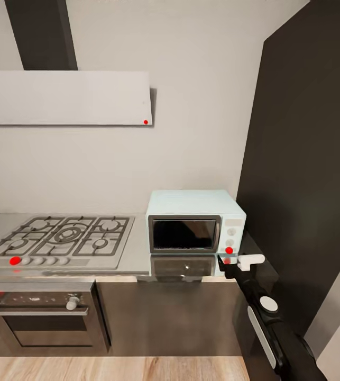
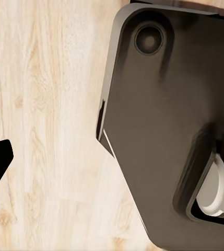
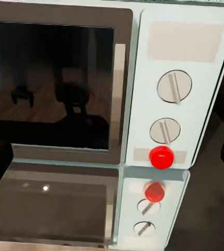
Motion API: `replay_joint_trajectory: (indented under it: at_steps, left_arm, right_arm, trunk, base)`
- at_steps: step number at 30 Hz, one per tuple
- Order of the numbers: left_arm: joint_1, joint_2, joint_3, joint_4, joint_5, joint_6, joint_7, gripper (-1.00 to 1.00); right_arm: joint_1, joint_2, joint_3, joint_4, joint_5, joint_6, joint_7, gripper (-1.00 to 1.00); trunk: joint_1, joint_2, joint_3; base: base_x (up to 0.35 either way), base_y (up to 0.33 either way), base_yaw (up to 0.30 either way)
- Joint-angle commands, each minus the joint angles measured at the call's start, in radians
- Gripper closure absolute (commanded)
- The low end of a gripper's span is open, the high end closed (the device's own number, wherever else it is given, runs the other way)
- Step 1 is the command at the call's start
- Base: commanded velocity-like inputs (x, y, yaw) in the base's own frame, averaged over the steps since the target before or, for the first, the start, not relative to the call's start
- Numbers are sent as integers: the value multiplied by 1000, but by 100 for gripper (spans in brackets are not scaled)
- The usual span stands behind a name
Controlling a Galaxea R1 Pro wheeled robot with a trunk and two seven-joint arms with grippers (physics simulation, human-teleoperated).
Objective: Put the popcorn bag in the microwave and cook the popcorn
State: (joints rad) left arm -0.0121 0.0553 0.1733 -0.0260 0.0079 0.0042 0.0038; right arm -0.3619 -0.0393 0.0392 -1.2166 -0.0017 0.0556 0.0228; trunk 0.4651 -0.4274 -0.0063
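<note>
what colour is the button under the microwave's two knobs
Red; the button on the microwave shows best in the right wrist view.

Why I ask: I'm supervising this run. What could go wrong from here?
The right gripper hovers close to the microwave's red button: with wide jaws it might bump the knob next to it instead. The dark door hides the inside, so it could be started empty.
</note>
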Motion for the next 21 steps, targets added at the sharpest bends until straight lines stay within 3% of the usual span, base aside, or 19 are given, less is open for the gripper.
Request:
replay_joint_trajectory:
  at_steps: [1,4,12,21]
  left_arm:
    - [0,0,5,0,1,0,0,-100]
    - [0,0,5,0,1,0,0,-100]
    - [0,0,4,0,0,0,-1,-100]
    - [0,-2,2,0,0,-1,-1,-100]
  right_arm:
    - [0,-1,1,-1,0,5,2,-100]
    - [0,-1,1,-1,-1,4,2,-100]
    - [0,-1,1,-1,0,-50,2,-100]
    - [0,-1,2,-1,0,-57,2,-100]
  trunk:
    - [-4,6,3]
    - [-15,27,12]
    - [-15,27,12]
    - [-15,27,12]
  base:
    - [0,0,0]
    - [0,0,0]
    - [0,0,0]
    - [49,25,0]
